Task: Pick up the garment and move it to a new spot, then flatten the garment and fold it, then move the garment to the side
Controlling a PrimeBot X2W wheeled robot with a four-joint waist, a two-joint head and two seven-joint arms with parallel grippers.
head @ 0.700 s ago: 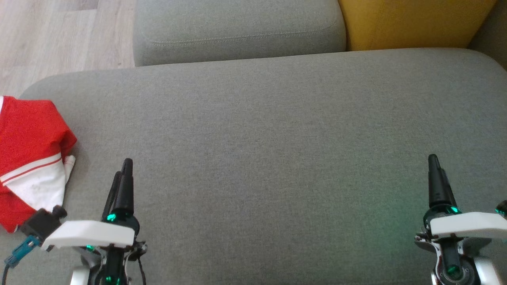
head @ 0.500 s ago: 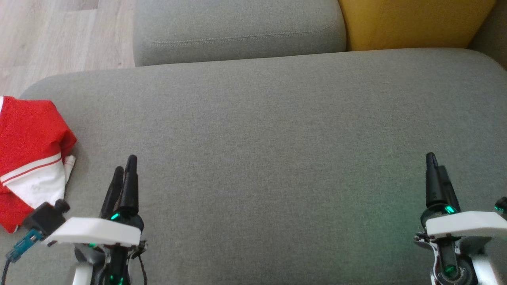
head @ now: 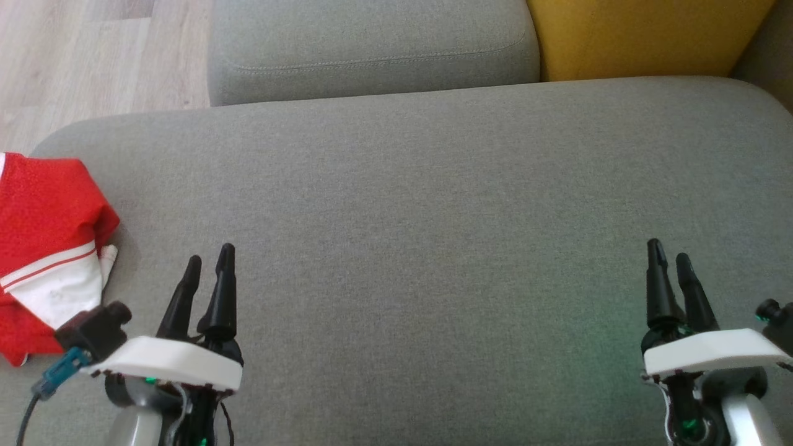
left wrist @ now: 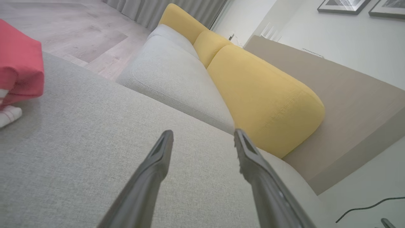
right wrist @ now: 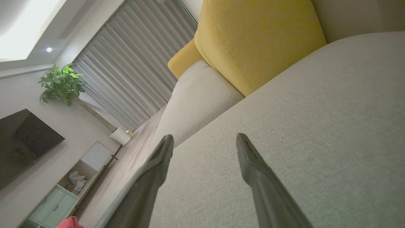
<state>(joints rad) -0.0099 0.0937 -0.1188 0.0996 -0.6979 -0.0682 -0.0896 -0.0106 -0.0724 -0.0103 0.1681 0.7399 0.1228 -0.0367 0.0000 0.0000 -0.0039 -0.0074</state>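
**Item — garment** (head: 46, 210): red with a white, striped panel; bunched, not laid flat; lies at the far-left end of the grey seat cushion (head: 433, 186), close to its edge. The head view's left border cuts it off, so its full outline and true long axis cannot be told; the visible part runs roughly near-to-far along that end of the cushion.

**Left gripper** (head: 209, 255): jaws spread, nothing between them; over bare cushion, pointing away from the robot toward the backrest. The garment lies to its left, near but apart, the white corner being the closest part. In the left wrist view the cloth sits at the left margin, well off the line the gripper points along — beside it, not ahead.

**Right gripper** (head: 668, 251): jaws spread, empty; at the cushion's right end, well apart from the garment, the whole seat between them.

**Assessment**: pick-up not yet begun; the left arm is plainly the nearer. The coming move likely calls for a swing leftward and a turn toward the cloth rather than a straight reach. Pushing instead of pinching could nudge the garment off toward the floor (head: 93, 56).
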